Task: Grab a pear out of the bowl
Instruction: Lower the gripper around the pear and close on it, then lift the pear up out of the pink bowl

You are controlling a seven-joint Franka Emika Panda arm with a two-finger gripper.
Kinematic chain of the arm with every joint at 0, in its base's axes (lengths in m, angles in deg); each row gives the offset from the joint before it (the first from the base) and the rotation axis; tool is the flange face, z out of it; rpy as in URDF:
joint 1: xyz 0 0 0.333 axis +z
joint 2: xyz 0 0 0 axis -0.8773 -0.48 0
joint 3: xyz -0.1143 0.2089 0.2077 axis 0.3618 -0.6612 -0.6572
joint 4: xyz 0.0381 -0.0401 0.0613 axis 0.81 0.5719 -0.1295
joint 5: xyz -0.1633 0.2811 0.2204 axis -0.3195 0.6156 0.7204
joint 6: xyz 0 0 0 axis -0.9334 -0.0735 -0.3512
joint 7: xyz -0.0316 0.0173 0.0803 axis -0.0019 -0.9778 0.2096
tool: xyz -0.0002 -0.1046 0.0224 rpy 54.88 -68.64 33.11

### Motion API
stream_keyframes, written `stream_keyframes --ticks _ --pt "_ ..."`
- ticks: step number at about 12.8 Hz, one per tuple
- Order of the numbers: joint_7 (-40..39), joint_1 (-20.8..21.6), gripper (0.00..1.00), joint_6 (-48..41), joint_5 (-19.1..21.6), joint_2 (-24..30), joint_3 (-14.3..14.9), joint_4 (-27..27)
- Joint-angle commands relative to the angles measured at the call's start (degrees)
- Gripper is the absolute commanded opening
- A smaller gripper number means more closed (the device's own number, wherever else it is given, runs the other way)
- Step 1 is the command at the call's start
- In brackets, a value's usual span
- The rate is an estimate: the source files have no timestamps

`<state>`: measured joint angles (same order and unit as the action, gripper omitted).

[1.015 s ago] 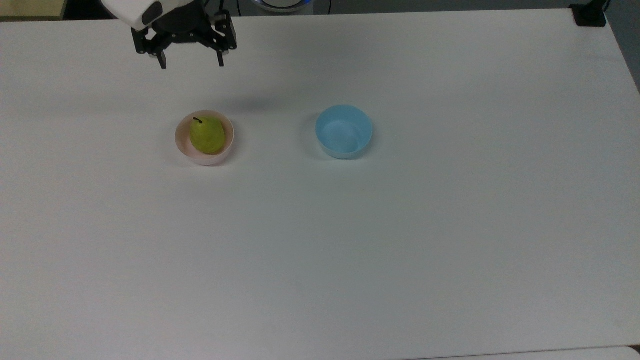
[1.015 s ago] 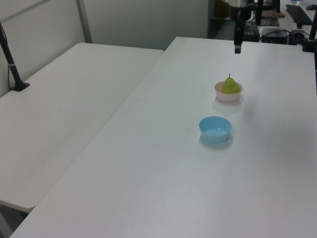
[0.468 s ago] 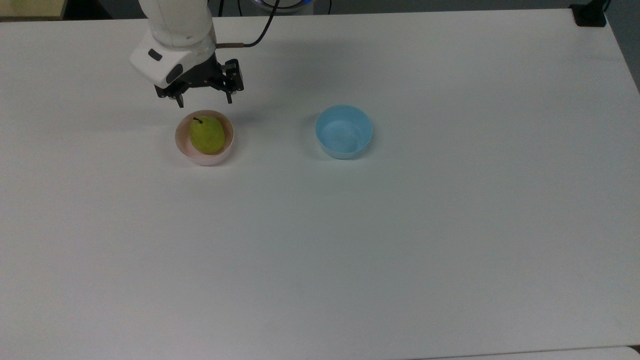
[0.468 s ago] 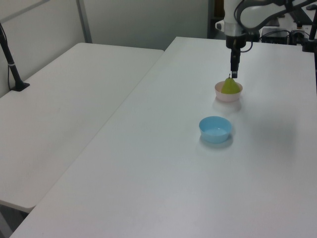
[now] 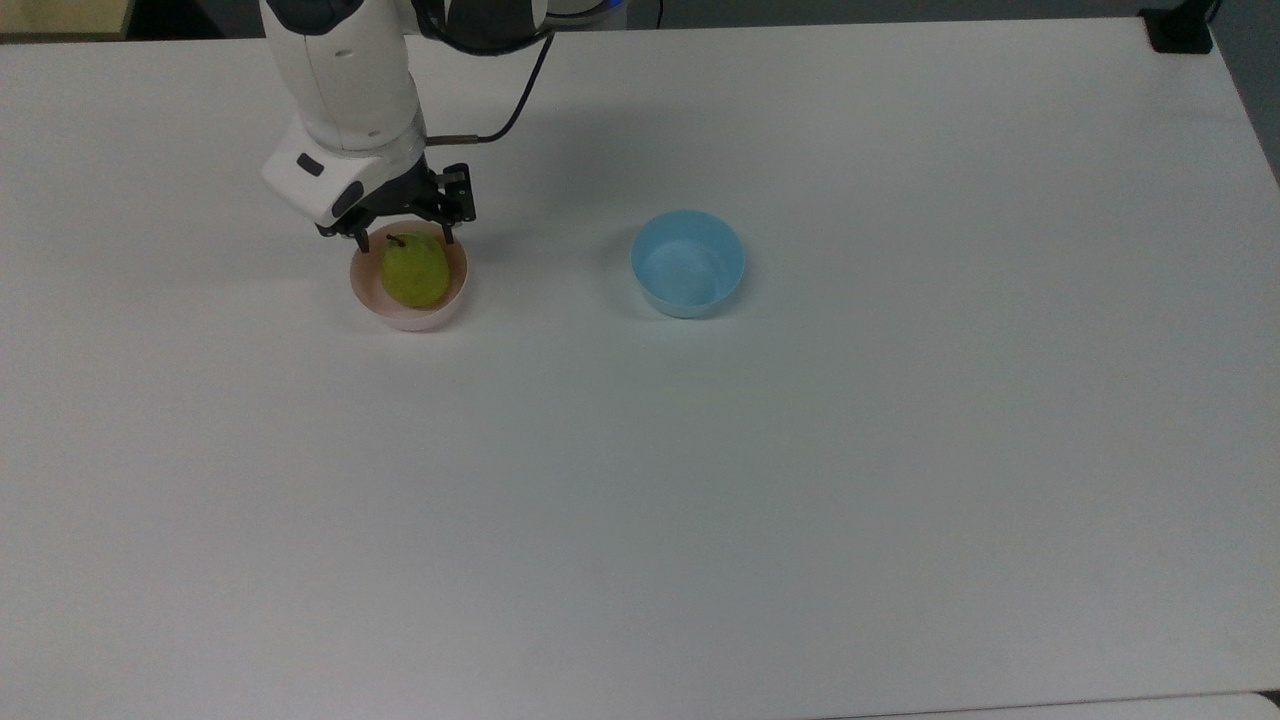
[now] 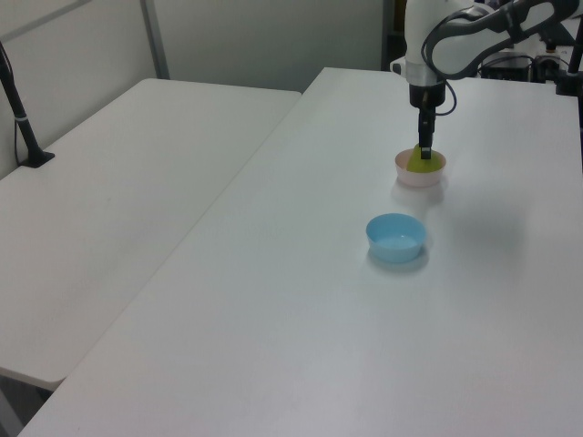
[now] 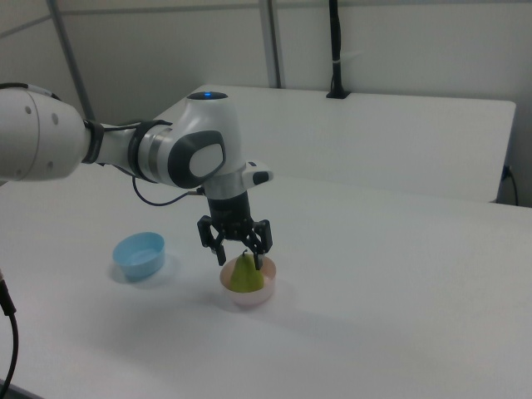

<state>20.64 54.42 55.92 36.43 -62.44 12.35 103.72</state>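
Straddling the small yellow-green pear [image 5: 414, 272], which sits in the pale pink plastic bowl [image 5: 362, 288] on the white desk [image 5: 800, 450], our gripper [image 5: 404, 238] stands spread and empty: we judge a short drop, then closing on it.

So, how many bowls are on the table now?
2. The pink bowl holds the pear, under the open claw. The light blue bowl stands empty toward the top view's right.

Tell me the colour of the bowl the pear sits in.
Pale pink; the bowl under the pear shows it best in the top view.
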Motion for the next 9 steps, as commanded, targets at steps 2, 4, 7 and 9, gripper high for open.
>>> stream_keyframes --ticks 2,4,7,9 --pt "-1.8 -0.13 0.85 4.42 -1.49 -1.67 0.35 1.5" --pt "-1.8 -0.22 0.83 5.56 -1.76 -1.67 0.35 2.46" --pt "-1.8 -0.13 0.76 6.62 -1.76 -2.11 0.35 2.91" --pt "-1.8 -0.13 0.62 6.62 -1.76 -2.11 0.35 3.0"
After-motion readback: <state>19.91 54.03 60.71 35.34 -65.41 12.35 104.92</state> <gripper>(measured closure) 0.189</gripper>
